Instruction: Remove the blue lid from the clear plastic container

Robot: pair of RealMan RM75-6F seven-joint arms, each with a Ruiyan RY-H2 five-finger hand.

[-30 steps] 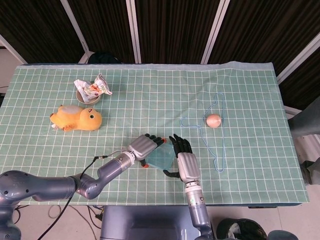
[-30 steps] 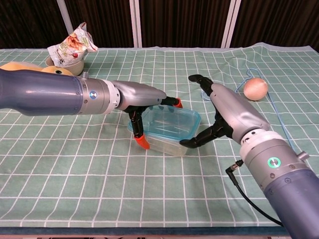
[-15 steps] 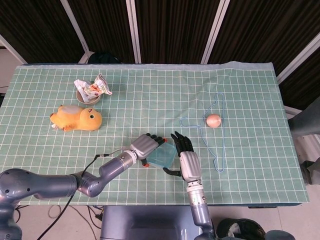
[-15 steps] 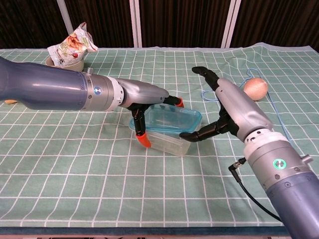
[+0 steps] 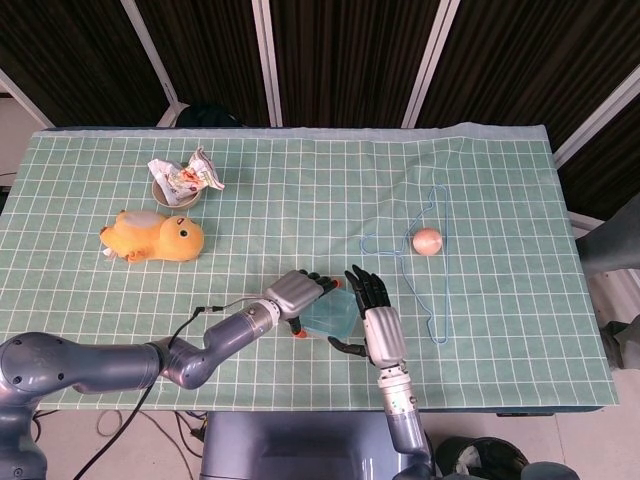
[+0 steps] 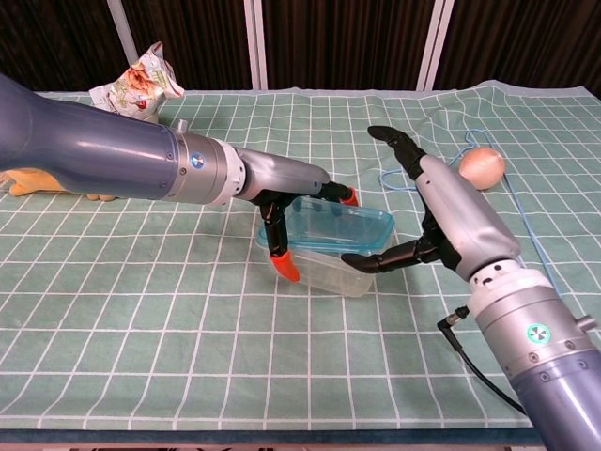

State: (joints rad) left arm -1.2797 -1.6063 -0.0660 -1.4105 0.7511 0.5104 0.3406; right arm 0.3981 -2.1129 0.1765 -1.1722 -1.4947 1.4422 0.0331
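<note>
On the green checked cloth-covered counter (image 5: pixel 300 200), the clear plastic container (image 6: pixel 324 268) sits near the front edge between both hands. The left hand (image 6: pixel 282 202) clamps its near-left end, orange-tipped fingers (image 6: pixel 285 266) down the side. The right hand (image 6: pixel 441 211) holds its black thumb at the near-right edge of the translucent blue lid (image 6: pixel 329 225), which sits tilted on the container.

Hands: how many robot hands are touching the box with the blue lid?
2. The left hand grips the clear plastic container's left end; the right hand touches the blue lid at its right end.
</note>
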